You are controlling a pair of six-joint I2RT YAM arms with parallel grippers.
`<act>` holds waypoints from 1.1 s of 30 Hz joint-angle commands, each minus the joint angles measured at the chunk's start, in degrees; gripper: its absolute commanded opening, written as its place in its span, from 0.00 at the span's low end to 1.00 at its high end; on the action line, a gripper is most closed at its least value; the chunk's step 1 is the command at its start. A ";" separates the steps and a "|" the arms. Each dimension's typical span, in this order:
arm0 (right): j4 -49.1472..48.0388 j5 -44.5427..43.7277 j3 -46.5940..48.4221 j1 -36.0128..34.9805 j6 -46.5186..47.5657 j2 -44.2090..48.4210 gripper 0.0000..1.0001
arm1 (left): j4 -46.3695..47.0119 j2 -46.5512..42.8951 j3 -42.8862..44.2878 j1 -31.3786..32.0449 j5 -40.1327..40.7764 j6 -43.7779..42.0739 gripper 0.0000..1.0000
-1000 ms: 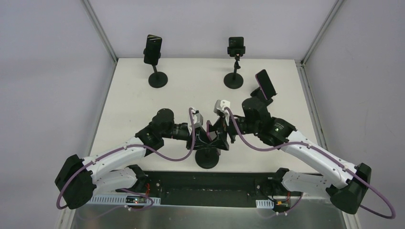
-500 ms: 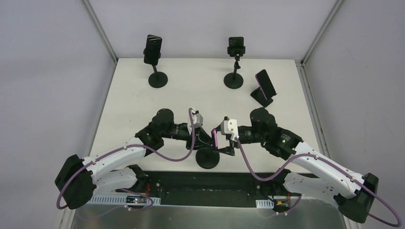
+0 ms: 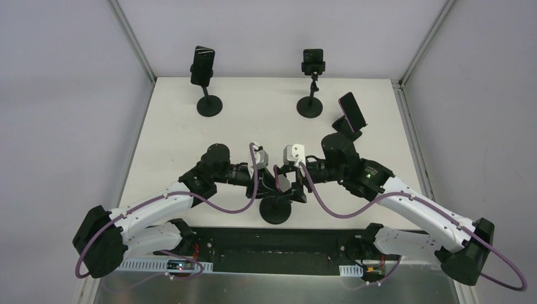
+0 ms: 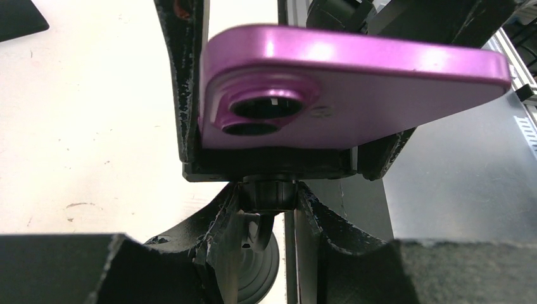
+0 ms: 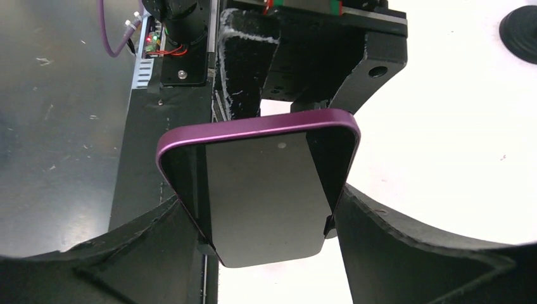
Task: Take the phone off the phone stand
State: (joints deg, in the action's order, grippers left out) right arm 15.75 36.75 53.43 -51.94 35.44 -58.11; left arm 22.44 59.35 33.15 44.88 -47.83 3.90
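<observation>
The purple phone (image 5: 259, 190) is sitting in the clamp of the phone stand (image 4: 269, 193). The left tool (image 4: 269, 209) is pinching the phone stand's neck just under that clamp, and the right tool (image 5: 266, 218) is squeezing the phone's two sides.

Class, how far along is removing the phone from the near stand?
Done: the left gripper is shut on the neck of the stand, steadying it. In hand: the right gripper flanks the purple phone; contact is unclear. Left: the phone sits in the stand, so it must be pulled free.
</observation>
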 commanded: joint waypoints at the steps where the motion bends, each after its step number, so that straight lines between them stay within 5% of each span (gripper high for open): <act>1: 2.07 8.69 2.01 -1.34 -8.80 -2.05 0.00 | 4.48 -0.42 0.87 -0.49 1.17 -1.02 0.00; 4: 2.02 8.36 2.65 -1.37 -11.04 -2.68 0.00 | 4.46 -0.39 0.82 -0.54 1.32 -1.09 0.00; 5: 2.21 8.34 2.72 -1.40 -11.24 -2.61 0.08 | 4.46 -0.43 0.79 -0.55 1.31 -1.13 0.00; 9: 2.84 9.10 2.51 -1.22 -11.96 -1.65 0.71 | 4.46 -0.51 0.61 -0.50 1.26 -1.26 0.00; 13: 9.11 12.44 5.20 -0.61 -9.65 -3.02 0.96 | 4.47 -0.40 0.60 -0.50 0.90 -1.44 0.00; 29: 9.85 8.46 4.85 0.27 -8.80 -3.68 0.99 | 4.51 0.49 1.09 -0.50 1.07 -1.35 0.00; 33: 9.59 7.64 4.15 0.32 -8.48 -3.56 0.90 | 4.42 0.67 1.34 -0.50 1.00 -1.33 0.00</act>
State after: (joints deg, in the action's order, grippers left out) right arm 21.74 41.23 58.19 -50.72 28.12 -62.00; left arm 22.70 59.64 33.15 44.95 -48.99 3.64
